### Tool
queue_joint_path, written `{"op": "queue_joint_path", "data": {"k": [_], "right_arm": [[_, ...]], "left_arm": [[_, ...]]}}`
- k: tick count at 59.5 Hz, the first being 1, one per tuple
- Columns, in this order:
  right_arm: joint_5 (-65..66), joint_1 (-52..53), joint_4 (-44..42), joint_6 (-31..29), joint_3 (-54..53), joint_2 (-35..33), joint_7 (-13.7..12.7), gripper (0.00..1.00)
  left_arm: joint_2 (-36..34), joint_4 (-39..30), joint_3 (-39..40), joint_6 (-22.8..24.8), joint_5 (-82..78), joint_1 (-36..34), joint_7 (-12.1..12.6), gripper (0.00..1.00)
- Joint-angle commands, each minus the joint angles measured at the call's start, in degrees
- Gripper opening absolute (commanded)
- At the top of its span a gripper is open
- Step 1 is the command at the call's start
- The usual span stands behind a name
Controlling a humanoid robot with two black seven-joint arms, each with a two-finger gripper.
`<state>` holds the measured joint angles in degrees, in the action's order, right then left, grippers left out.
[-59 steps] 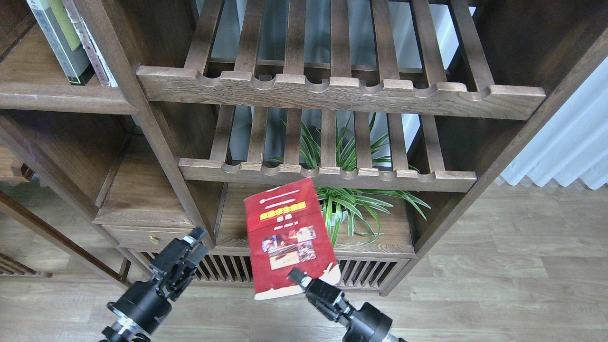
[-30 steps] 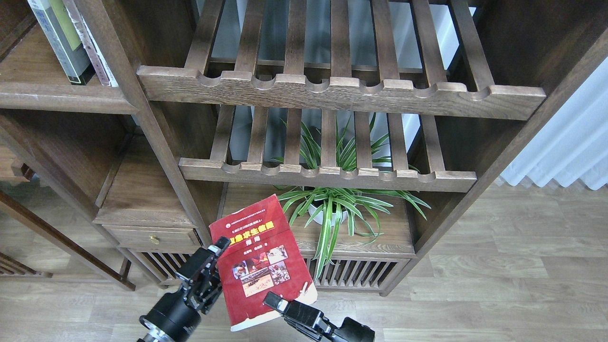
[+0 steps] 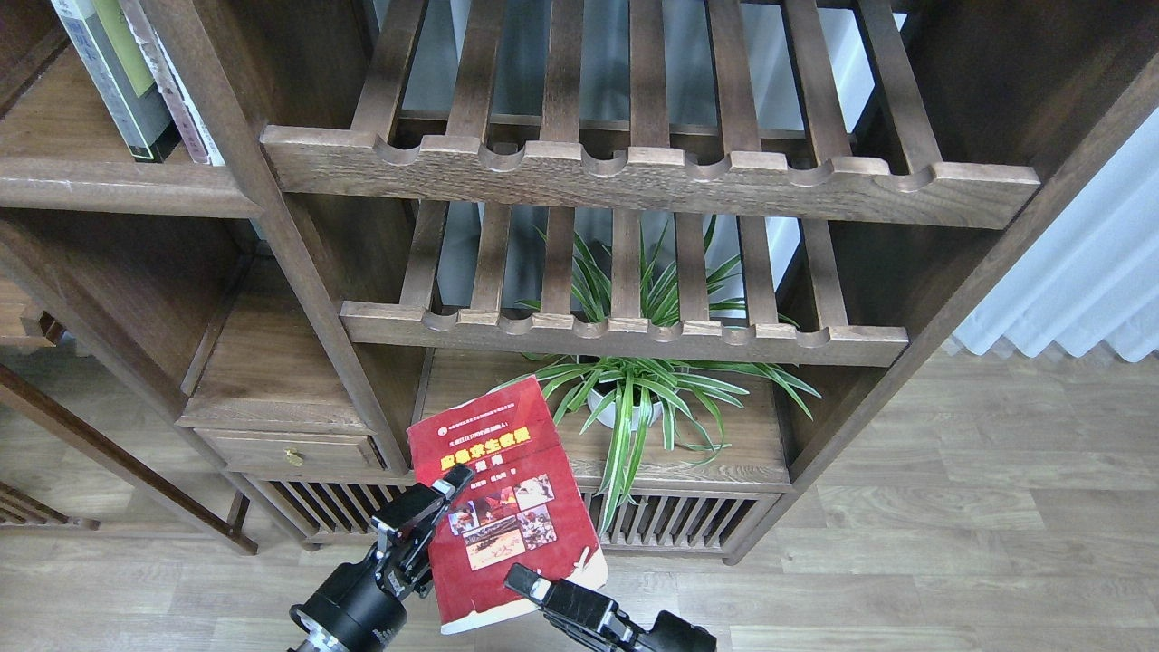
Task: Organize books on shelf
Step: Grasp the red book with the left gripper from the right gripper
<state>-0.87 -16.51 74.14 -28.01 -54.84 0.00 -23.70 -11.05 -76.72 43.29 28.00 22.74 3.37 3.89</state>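
The red book (image 3: 502,512) is held low at 6 o'clock, long axis toward 11; the right gripper (image 3: 530,580) pinches its lower edge; the left gripper (image 3: 433,507) touches its left edge, grip unclear; the shelf (image 3: 109,186) with other books (image 3: 136,77) lies at 10 o'clock

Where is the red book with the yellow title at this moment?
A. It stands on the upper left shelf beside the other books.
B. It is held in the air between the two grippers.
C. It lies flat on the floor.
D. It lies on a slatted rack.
B: the red book is in the air before the cabinet, with the left gripper at its left edge and the right gripper at its bottom edge.
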Motion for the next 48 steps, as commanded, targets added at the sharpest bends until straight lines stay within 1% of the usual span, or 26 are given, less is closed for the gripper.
{"op": "queue_joint_path", "data": {"k": [1,4,5,8,18,29,32,33,34,35,37,38,39,40,42,43,48], "right_arm": [[-0.18,0.60,-0.75,0.01,-0.62,0.00,0.14,0.05],[-0.27,0.96,-0.75,0.01,-0.62,0.00,0.14,0.05],[-0.27,1.04,-0.75,0.01,-0.71,0.00,0.23,0.05],[-0.27,1.83,-0.93,0.01,-0.71,0.00,0.14,0.05],[-0.36,2.36,-1.10,0.01,-0.62,0.00,0.23,0.07],[-0.44,2.36,-1.02,0.01,-0.45,0.00,0.23,0.09],[-0.27,2.36,-1.02,0.01,-0.45,0.00,0.23,0.16],[-0.01,2.36,-1.02,0.01,-0.45,0.00,0.14,0.24],[0.00,2.36,-1.02,0.01,-0.45,0.00,0.14,0.27],[0.26,2.54,-1.02,0.01,-0.19,0.00,0.23,0.38],[0.61,2.63,-1.02,0.01,-0.01,0.00,0.23,0.47],[1.48,2.80,-0.93,0.01,0.08,0.00,0.23,0.63],[2.27,2.80,-0.93,0.01,0.08,0.00,0.23,0.75],[2.72,2.72,-0.93,0.01,0.08,0.00,0.23,0.81],[3.07,2.72,-0.93,0.01,-0.01,0.00,0.41,0.90],[3.68,2.72,-1.02,0.01,-0.44,0.00,0.49,0.98],[3.78,2.36,-1.02,0.01,-0.62,0.00,0.85,0.99]], "left_arm": [[-1.34,-0.10,0.04,0.00,0.02,0.14,0.33,0.25],[-2.84,-0.10,0.04,0.00,0.02,0.14,0.33,0.18],[-3.54,-0.10,0.04,0.00,0.02,0.14,0.15,0.14],[-5.12,-0.54,0.04,0.00,0.02,0.23,0.06,0.09],[-7.41,-0.80,-0.05,0.00,-0.07,0.32,0.15,0.08],[-7.59,-0.89,-0.05,0.00,-0.07,0.23,0.24,0.07],[-7.68,-0.89,-0.05,0.00,-0.07,0.23,0.24,0.07],[-7.76,-0.89,-0.05,0.00,-0.07,0.23,0.32,0.06],[-7.76,-0.89,-0.05,0.00,-0.07,0.23,0.24,0.06],[-7.85,-0.98,0.04,0.00,-0.07,0.23,0.24,0.06],[-8.11,-0.98,0.13,0.00,-0.07,0.23,0.33,0.06],[-8.72,-1.32,0.21,0.00,-0.07,0.41,0.33,0.06],[-9.43,-1.94,0.39,0.00,-0.07,0.58,0.33,0.06],[-9.87,-2.29,0.48,0.00,-0.07,0.67,0.41,0.06],[-10.66,-2.99,0.65,0.00,-0.07,0.76,0.41,0.06],[-11.79,-4.13,1.00,0.00,-0.07,1.11,0.41,0.06],[-15.67,-6.42,2.67,0.00,-0.07,2.25,0.41,0.06]]}}
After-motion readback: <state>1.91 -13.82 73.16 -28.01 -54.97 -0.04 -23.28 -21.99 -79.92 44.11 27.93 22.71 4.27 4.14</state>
